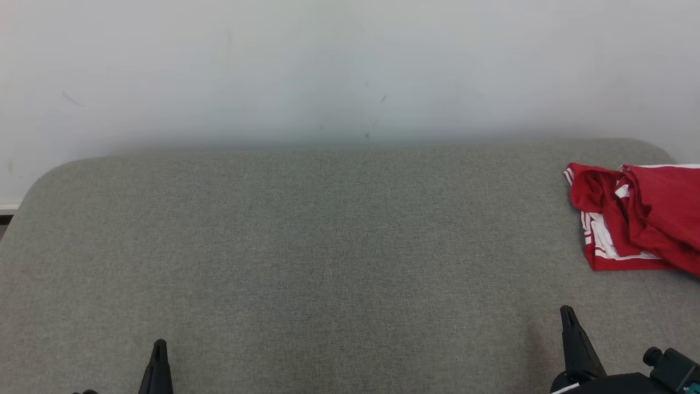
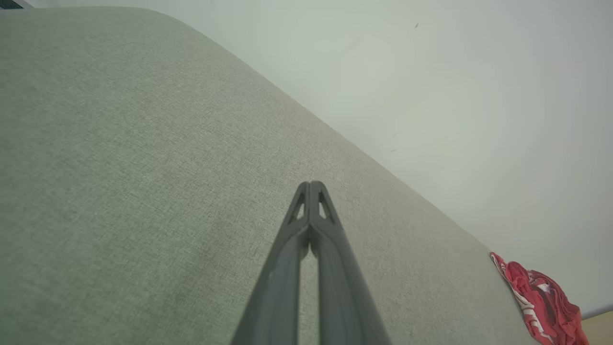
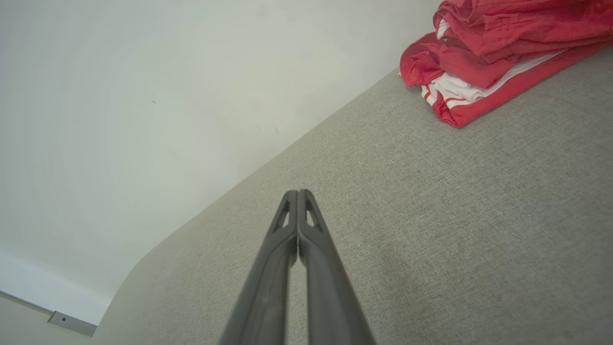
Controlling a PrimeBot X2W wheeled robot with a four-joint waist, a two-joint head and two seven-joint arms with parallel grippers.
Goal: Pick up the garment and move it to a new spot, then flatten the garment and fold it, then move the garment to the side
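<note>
The garment (image 1: 637,216) is red with white stripes and lies crumpled at the far right of the grey fabric surface (image 1: 328,246), partly cut off by the head view's right edge. It shows small at the lower right of the left wrist view (image 2: 541,302) and large at the upper right of the right wrist view (image 3: 493,52). My left gripper (image 1: 159,346) is low at the left, shut and empty (image 2: 310,184). My right gripper (image 1: 566,312) is low at the right, well short of the garment, also shut with nothing in it (image 3: 298,192).
A pale wall (image 1: 350,71) runs directly behind the surface. The surface has rounded back corners (image 1: 60,169). A strip of floor with a baseboard fitting (image 3: 72,323) shows past its left end.
</note>
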